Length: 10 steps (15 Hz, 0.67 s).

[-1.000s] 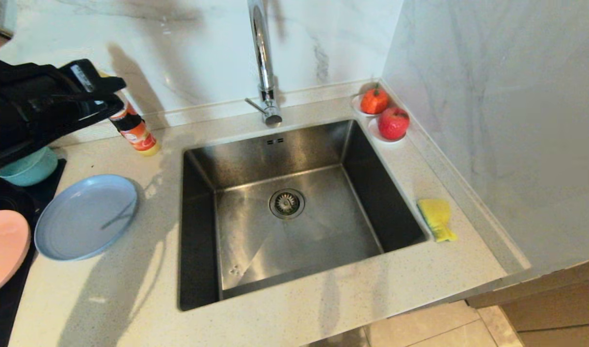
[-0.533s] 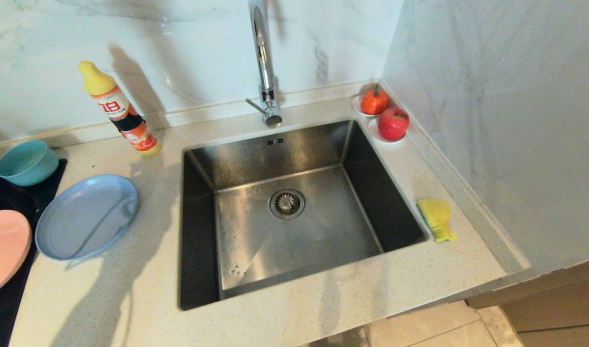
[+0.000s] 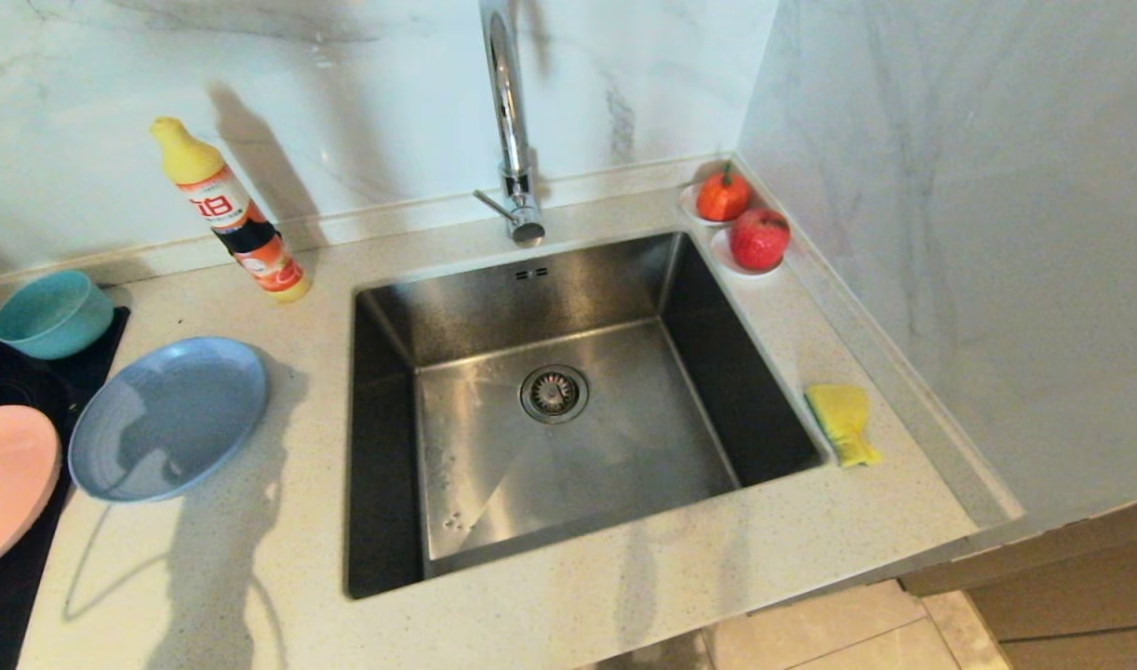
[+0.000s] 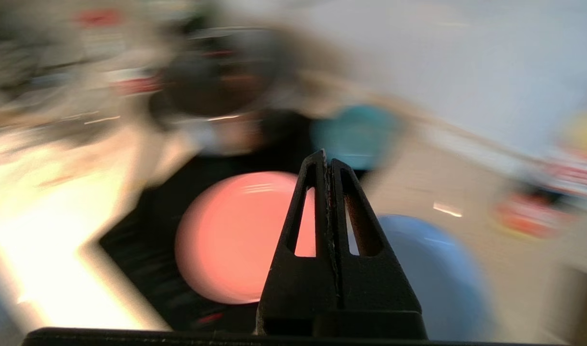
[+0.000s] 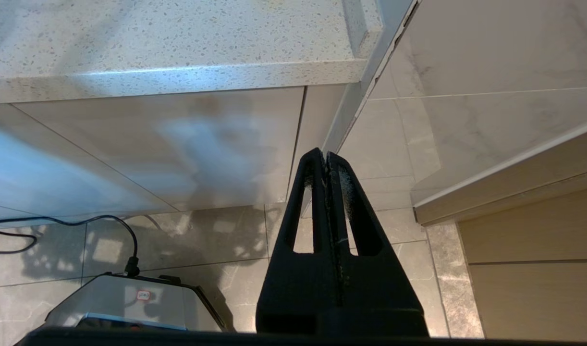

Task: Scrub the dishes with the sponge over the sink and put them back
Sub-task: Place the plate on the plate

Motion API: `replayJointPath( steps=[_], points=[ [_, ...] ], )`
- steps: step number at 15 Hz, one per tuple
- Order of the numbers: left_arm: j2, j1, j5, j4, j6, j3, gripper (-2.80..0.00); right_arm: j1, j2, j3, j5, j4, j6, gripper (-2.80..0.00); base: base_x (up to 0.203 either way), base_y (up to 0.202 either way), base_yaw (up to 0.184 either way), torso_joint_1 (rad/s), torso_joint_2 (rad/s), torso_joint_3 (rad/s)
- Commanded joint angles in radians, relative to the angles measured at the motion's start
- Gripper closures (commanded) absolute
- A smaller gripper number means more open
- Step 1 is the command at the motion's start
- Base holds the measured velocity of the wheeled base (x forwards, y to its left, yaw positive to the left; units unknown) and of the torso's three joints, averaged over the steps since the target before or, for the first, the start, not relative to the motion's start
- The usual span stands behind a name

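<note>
On the desk left of the sink (image 3: 568,409) sit bowl (image 3: 52,314), blue plate (image 3: 167,419) and pink plate (image 3: 8,484) – sponge (image 3: 843,423) lies right, untouched. Both my jaws are closed, empty – scrubbing hasn't begun.

My left gripper (image 4: 328,161) has its two black fingers pressed flat together, nothing between them. Beyond the tips lies a pink plate (image 4: 236,238) on a black mat (image 4: 140,245). A pale blue plate (image 4: 433,274) sits just beside it on the light worktop (image 4: 447,192), and a teal bowl (image 4: 353,134) stands at the mat's far edge. Everything beyond my fingers is blurred.
</note>
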Motion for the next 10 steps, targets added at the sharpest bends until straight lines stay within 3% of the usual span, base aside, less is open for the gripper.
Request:
replayJointPath(
  steps=[1, 7, 10],
  points=[
    [-0.004, 0.016, 0.142, 0.0, 0.003, 0.087, 0.0, 0.0, 0.001, 0.0, 0.001, 0.001, -0.001, 0.0, 0.0, 0.0, 0.0, 0.0, 0.0, 0.0],
    [0.157, 0.032, 0.143, 0.001, 0.055, 0.089, 0.0, 0.0, 0.001, 0.0, 0.001, 0.001, -0.001, 0.0, 0.0, 0.0, 0.0, 0.004, 0.0, 0.0],
    [0.353, 0.076, 0.113, 0.016, 0.057, -0.033, 0.0, 0.0, 0.001, 0.0, 0.001, 0.001, -0.001, 0.0, 0.0, 0.0, 0.0, 0.0, 0.0, 0.0]
  ],
)
